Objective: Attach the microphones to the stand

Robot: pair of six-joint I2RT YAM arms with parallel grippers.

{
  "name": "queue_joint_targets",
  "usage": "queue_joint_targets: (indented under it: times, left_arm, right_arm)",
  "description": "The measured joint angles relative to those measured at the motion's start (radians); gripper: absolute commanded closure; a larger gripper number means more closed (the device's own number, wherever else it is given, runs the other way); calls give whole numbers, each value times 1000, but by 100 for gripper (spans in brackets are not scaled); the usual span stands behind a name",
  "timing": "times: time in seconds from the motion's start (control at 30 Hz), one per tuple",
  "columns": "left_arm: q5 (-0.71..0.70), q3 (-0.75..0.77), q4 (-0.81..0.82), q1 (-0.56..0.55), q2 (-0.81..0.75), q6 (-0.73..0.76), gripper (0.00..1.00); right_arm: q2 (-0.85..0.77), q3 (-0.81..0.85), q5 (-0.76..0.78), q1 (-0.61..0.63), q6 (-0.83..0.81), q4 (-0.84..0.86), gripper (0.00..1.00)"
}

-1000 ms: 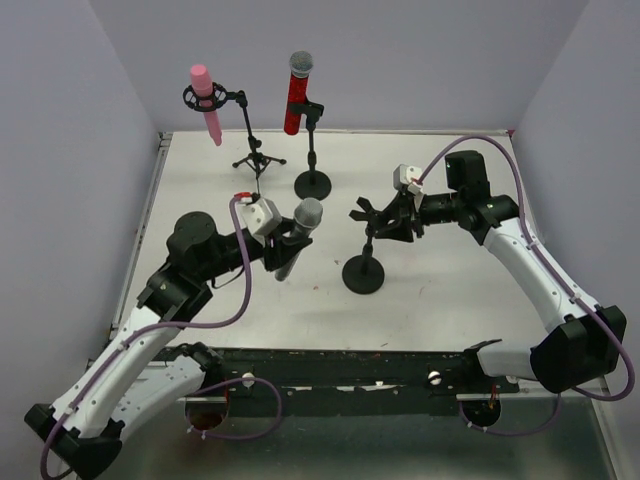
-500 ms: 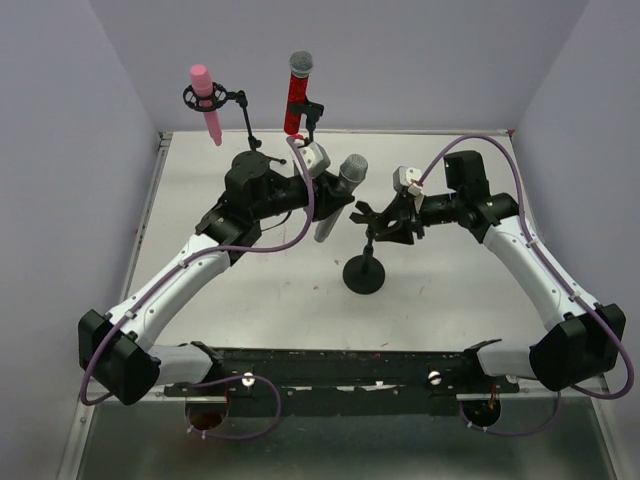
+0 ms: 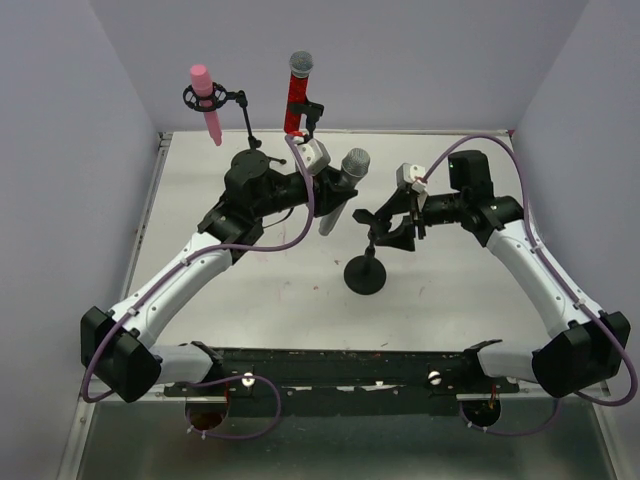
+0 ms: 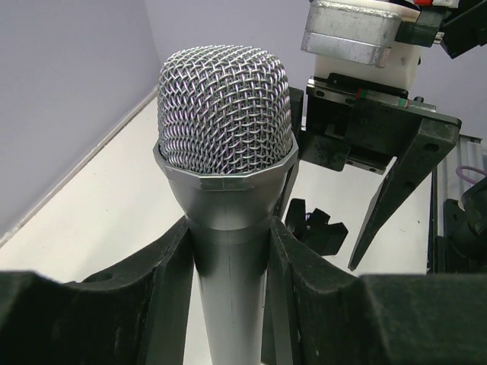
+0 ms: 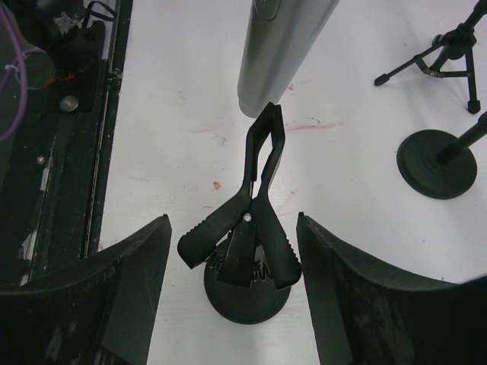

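In the last second the left arm swung from the near left of the counter (image 3: 260,290) to its middle, carrying the silver-grey microphone (image 3: 340,195) with it. Over the last half-second it only edged a little further right. The left gripper (image 4: 228,266) is clamped around the microphone's body just below the mesh head and holds it close to upright, clear of the counter. Its lower end hangs just beyond the tip of the spring clip (image 5: 255,198) on the third stand (image 3: 365,275).

The right gripper (image 5: 232,236) has shifted slightly and the clip has tilted with it. Its fingers are spread wide on either side of the clip's handles and do not press them, and the clip looks nearly shut.

The pink microphone (image 3: 208,105) and the red microphone (image 3: 295,100) already sit in their stands at the far edge, so this looks like the last one. It probably cannot seat until the clip is squeezed open.
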Motion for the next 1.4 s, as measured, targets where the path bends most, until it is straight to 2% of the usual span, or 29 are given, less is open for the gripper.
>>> queue_joint_targets:
  times: [0.07,0.1,0.17,0.5,1.03,1.23,1.4]
  left_arm:
    - [0,0,2,0,-7,3,100]
    - [0,0,2,0,-10,5,100]
    - [0,0,7,0,-13,6,100]
    - [29,6,37,-13,-5,5,100]
    - [59,33,69,-69,109,18,100]
    - [59,-23,156,-69,107,8,100]
    - [50,-123,313,-70,91,-37,100]
  right_arm:
    - [-11,-8,1,0,10,13,60]
    - [-16,-13,3,0,14,24,67]
    - [-24,-23,10,0,29,44,77]
    - [-35,-37,18,0,44,64,95]
    - [-35,-35,-8,0,5,31,96]
    - [-35,-43,-19,-2,20,43,94]
    - [-42,-71,-53,-16,51,86,91]
